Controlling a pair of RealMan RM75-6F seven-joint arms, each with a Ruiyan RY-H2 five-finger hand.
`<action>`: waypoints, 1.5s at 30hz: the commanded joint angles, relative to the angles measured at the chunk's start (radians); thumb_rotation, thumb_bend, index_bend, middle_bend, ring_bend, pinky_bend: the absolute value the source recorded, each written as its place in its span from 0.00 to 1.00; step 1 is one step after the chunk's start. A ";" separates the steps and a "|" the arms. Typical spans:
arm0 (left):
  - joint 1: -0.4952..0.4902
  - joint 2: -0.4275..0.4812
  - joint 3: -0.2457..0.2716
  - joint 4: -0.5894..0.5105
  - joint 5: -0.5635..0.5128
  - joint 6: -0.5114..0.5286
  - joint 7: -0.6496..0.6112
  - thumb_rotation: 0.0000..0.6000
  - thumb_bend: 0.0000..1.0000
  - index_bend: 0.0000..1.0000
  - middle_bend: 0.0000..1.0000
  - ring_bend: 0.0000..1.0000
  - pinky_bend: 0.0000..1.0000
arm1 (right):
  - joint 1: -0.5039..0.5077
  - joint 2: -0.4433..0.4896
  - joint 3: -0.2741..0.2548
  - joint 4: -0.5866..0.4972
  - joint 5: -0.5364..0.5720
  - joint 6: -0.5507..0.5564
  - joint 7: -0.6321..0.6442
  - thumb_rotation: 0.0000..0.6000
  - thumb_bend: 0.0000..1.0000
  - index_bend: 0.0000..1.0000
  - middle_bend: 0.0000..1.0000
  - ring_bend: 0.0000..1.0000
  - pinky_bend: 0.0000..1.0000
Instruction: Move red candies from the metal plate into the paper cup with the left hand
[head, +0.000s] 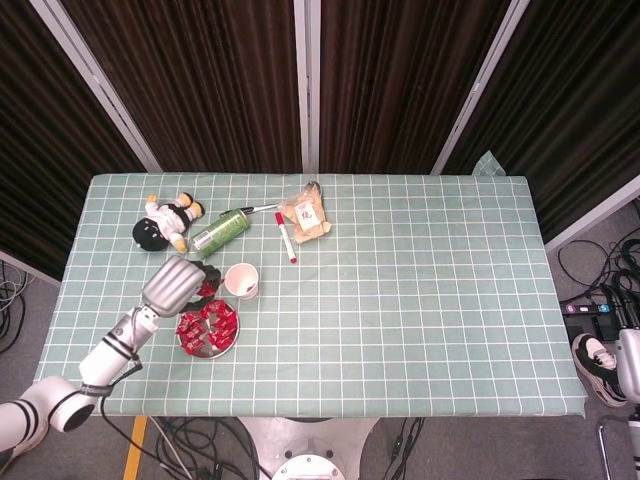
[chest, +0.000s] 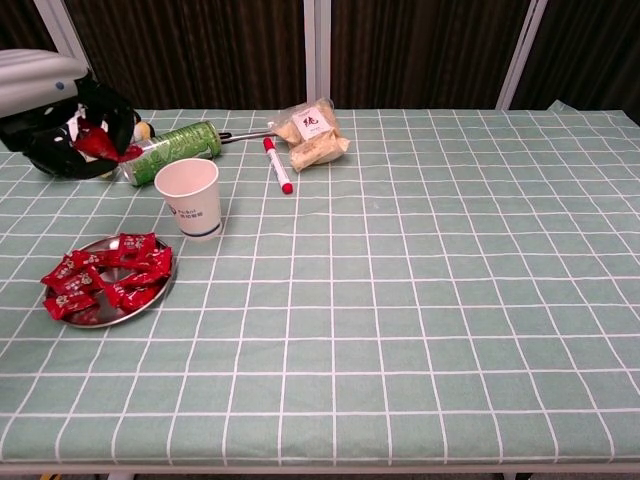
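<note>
Broadly, the bench (head: 400, 300) fills both views, covered by a green checked cloth, with dark curtains behind it. Over its left part the left hand (chest: 55, 110) is raised above the cloth, its dark fingers (chest: 110, 110) curled around one red candy (chest: 98, 143). From the head view this hand (head: 175, 283) sits just left of the paper cup (head: 241, 281) and above the far edge of the metal plate (head: 222, 349). The right hand shows only partly, at the right edge of the head view.

Behind the left hand lies a plush doll (head: 163, 224) in black and white, partly hidden by the hand in the chest view. Next to it a green can (chest: 170, 150) lies on its side. Further right is a clear bag of snacks (chest: 310, 133), and a red marker (chest: 277, 164) lies between the can and the bag.

The paper cup (chest: 190, 197) stands upright, white, with its mouth open, just beyond the metal plate (chest: 150, 300). That plate holds a loose heap of red candies (chest: 100, 283), wrapped and lying flat. The candies (head: 205, 325) on the plate are near the front left edge of the bench.
</note>
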 joint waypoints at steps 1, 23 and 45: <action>-0.056 -0.007 -0.036 0.007 -0.039 -0.078 -0.025 1.00 0.41 0.63 0.69 0.65 0.87 | 0.000 0.000 0.000 0.000 0.001 0.000 0.001 1.00 0.10 0.00 0.10 0.07 0.19; -0.163 -0.076 -0.050 0.047 -0.135 -0.246 0.047 1.00 0.41 0.57 0.63 0.57 0.81 | -0.002 0.000 0.003 0.008 0.020 -0.013 0.008 1.00 0.10 0.00 0.10 0.07 0.19; -0.160 -0.041 -0.037 -0.023 -0.192 -0.261 0.124 1.00 0.41 0.43 0.50 0.43 0.64 | -0.005 -0.003 0.002 0.015 0.018 -0.012 0.018 1.00 0.10 0.00 0.11 0.07 0.20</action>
